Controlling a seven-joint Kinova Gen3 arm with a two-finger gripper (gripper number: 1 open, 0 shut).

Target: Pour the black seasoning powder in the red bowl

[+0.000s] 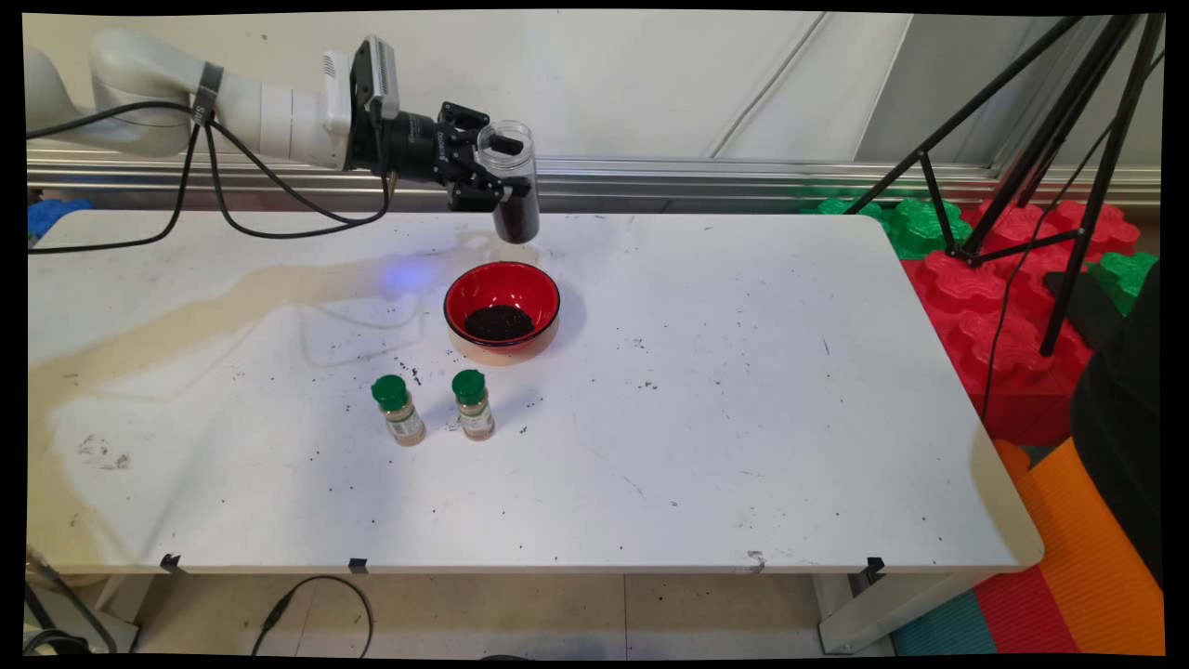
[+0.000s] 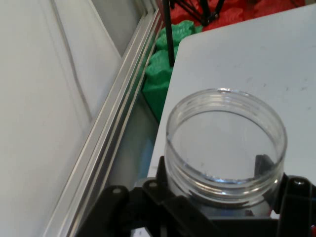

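My gripper is shut on a clear plastic jar, holding it upright in the air above the table's far side. Dark grains fill the jar's lower half. In the hand view the jar's open threaded mouth sits between my fingers. Below and slightly nearer stands a red bowl with a black rim and a heap of dark grains in its bottom. Two small spice bottles with green caps stand in front of the bowl, one on the left and one on the right.
Dark crumbs lie scattered on the white table around the bowl and bottles. A black tripod and red and green foam blocks stand off the table's right side. A metal rail runs along the wall behind.
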